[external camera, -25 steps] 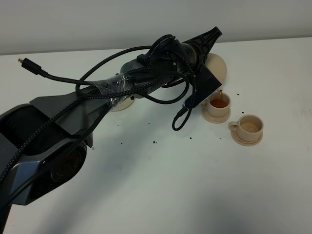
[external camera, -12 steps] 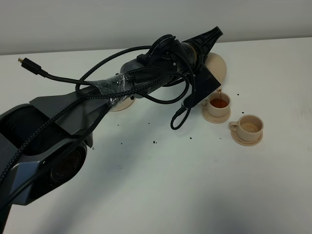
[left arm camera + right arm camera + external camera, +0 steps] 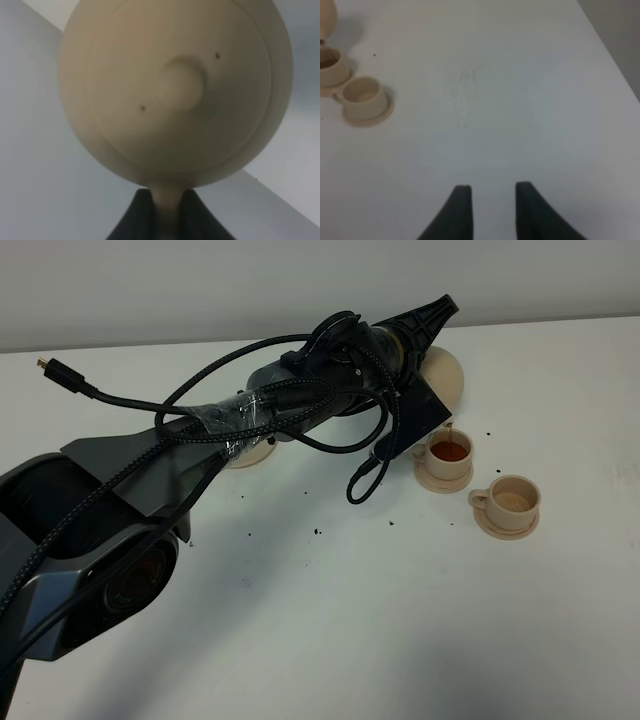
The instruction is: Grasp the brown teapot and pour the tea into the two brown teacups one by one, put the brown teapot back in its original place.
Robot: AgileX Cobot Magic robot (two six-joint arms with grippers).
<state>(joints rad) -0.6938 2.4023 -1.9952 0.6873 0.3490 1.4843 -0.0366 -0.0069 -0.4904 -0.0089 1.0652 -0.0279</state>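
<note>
**Operator:** What lay closest to the high camera?
**Technician:** The left arm (image 3: 150,480). It rose from the lower left corner and reached across the white desk (image 3: 380,620). Small dark specks (image 3: 318,532) were scattered on the desk beside it.

**Operator:** State of the right hand?
**Technician:** The right hand (image 3: 490,200) hung over the desk with its fingers parted and nothing between them.

**Operator:** Next items outward?
**Technician:** The nearer teacup (image 3: 513,498) stood on its small saucer (image 3: 500,531) at the right of the desk and looked pale inside. Just beside and beyond it, the farther teacup (image 3: 450,450) held amber tea. The large saucer (image 3: 243,458) lay to the left of both cups, mostly hidden behind the arm.

**Operator:** Location of the pot?
**Technician:** The brown teapot (image 3: 448,375) was held in the air and tilted, with its spout down above the farther teacup. A thin brown stream (image 3: 452,429) ran from the spout into that cup.

**Operator:** State of the left hand?
**Technician:** The left hand (image 3: 166,210) was clamped on the pot's loop handle, one finger on either side. In the wrist view the lid knob (image 3: 182,85) faced the camera.
</note>
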